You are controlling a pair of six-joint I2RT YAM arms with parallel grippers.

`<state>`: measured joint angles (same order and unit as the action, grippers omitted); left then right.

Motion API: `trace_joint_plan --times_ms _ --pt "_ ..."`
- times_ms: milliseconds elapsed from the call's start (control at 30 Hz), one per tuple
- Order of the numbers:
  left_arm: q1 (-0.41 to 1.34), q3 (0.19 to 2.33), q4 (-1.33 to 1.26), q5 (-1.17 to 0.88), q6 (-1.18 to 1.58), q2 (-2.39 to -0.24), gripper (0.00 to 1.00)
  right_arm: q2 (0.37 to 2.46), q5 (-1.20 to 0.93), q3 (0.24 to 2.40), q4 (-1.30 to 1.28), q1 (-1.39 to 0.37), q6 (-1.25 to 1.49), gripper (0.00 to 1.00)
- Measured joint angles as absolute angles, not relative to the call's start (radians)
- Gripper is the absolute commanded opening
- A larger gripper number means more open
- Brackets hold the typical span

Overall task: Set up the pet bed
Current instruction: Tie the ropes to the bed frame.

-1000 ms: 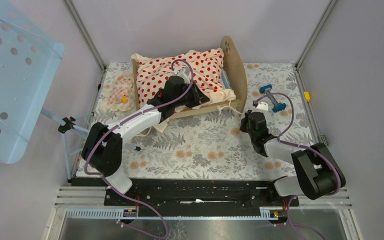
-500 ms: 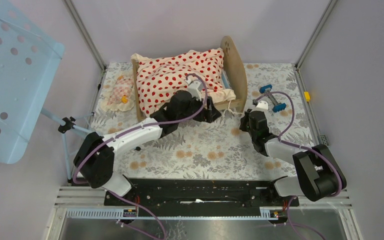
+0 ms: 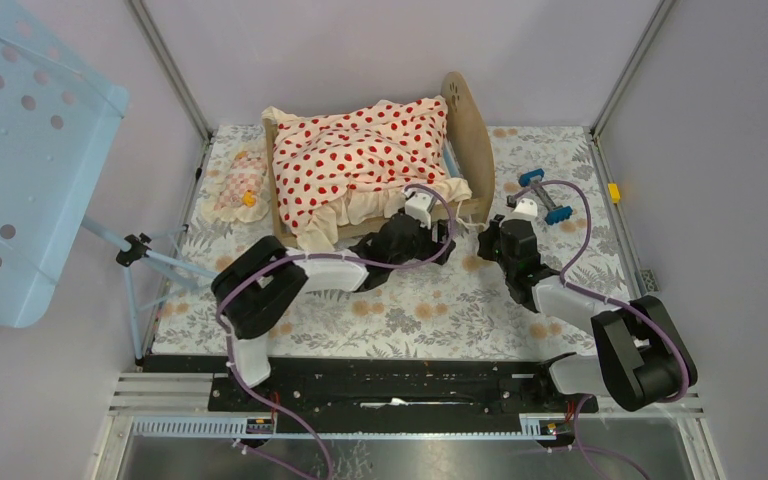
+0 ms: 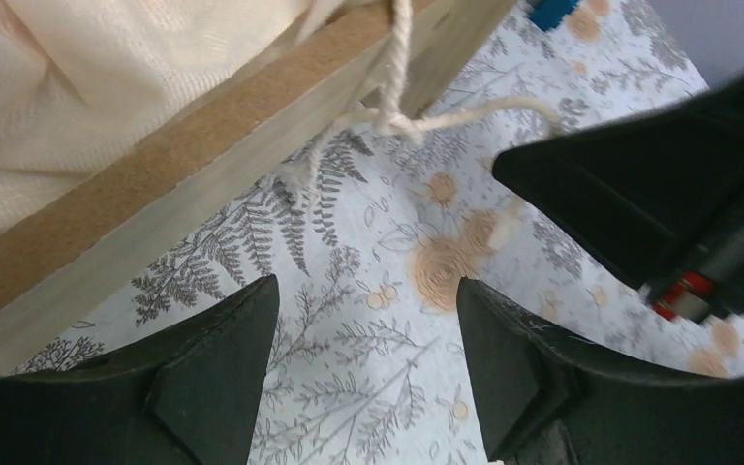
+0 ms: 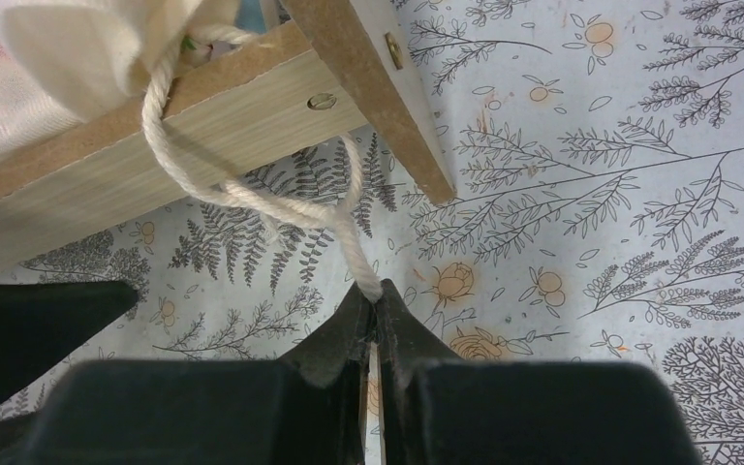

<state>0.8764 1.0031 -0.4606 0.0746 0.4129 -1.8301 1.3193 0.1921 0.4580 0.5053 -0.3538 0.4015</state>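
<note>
Red-dotted cream blanket (image 3: 360,150) covers the light-wood pet bed (image 3: 472,135). My right claw (image 5: 375,315) pinches a cream twisted cord (image 5: 252,201), my left claw (image 4: 368,334) gapes empty, and tying seems left.

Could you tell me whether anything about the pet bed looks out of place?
Yes. The red-dotted blanket lies bunched on the pet bed, its ruffle spilling over the near rail. The small pillow sits on the table beside the footboard, off the bed. The right hand pinches a cord hanging off the frame.
</note>
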Motion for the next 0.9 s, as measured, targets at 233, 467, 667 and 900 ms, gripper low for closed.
trace_joint_plan --times_ms 233,467,667,900 --pt "0.910 1.035 -0.628 0.221 0.469 -1.997 0.68 1.319 0.184 0.458 0.505 -0.353 0.416 0.00" --pt "0.932 1.103 -0.691 0.366 0.523 -2.131 0.68 1.308 0.163 0.458 0.505 -0.352 0.432 0.00" --pt "0.947 1.159 -0.703 0.438 0.544 -2.188 0.67 1.290 0.154 0.458 0.505 -0.351 0.456 0.00" --pt "0.946 1.205 -0.715 0.487 0.562 -2.220 0.46 1.274 0.138 0.453 0.505 -0.351 0.470 0.00"
